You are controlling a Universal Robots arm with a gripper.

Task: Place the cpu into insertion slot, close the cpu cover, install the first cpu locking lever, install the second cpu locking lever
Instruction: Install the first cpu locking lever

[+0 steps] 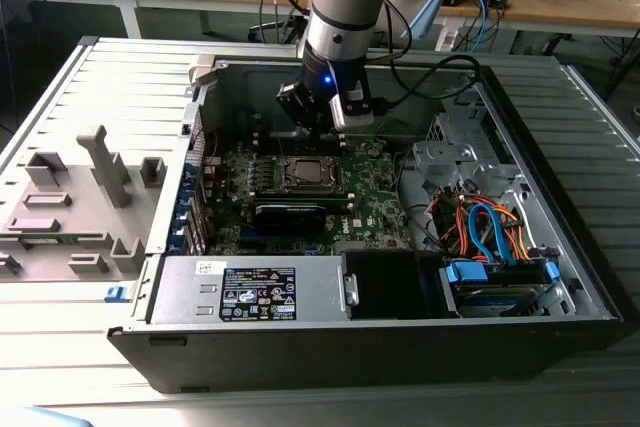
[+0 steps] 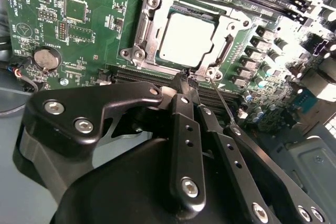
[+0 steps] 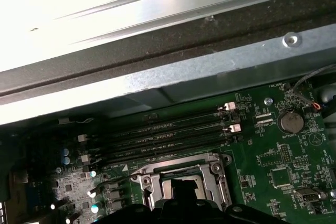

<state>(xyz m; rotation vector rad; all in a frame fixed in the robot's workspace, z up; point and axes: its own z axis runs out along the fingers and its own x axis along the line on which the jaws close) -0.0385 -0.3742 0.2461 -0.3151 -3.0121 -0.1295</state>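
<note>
The gripper point(image 2: 188, 78) is seen w/ its black fingers point(image 2: 185, 129) pressed together, tips set down at the corner of the slot point(image 2: 187, 38), right by a thin wire lever point(image 2: 223, 106) that runs alongside them. The lever isn't actually pinched.

The cpu point(image 2: 186, 38) is already seated in the slot, flat, pale silvery-grey square top, matte look. The cover point(image 2: 148, 24) is laid down around it: thin shiny metal frame w/ a big square cut-out, screws at the corners.

Fingers are matte black bars w/ silver screw heads. The board point(image 2: 79, 30) is green pcb, w/ a round coin cell point(image 2: 46, 57) on it.

In the exterior view the gripper point(image 1: 322, 132) is parked low over the slot point(image 1: 305, 173) inside the open grey metal case point(image 1: 560, 247).
</note>
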